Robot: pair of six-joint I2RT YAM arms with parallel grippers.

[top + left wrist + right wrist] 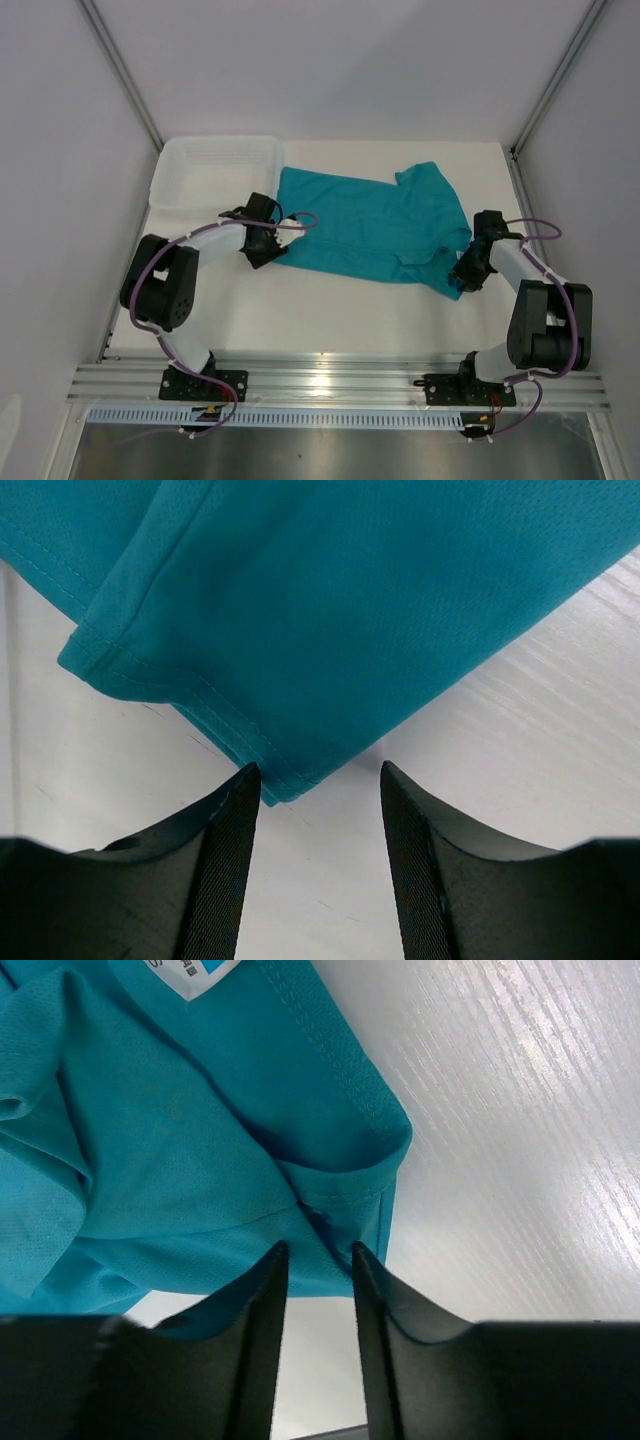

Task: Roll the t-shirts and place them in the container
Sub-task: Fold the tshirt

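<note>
While the teal t-shirt [365,225] lies flat on the white table [330,315], we have a gripper at each end of it.
Our left gripper [320,772] has its fingers spread wide, the hem corner just ahead of one fingertip. Our right gripper [318,1250] shows a narrow gap, fingers slightly apart, with the shirt's folded edge lying beneath them.

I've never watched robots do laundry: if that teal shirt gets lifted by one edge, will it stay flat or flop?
Probably flops: the t-shirt already lies creased and folded over itself. Likely light, since the knit looks thin. It may slide easily on the smooth table.
</note>
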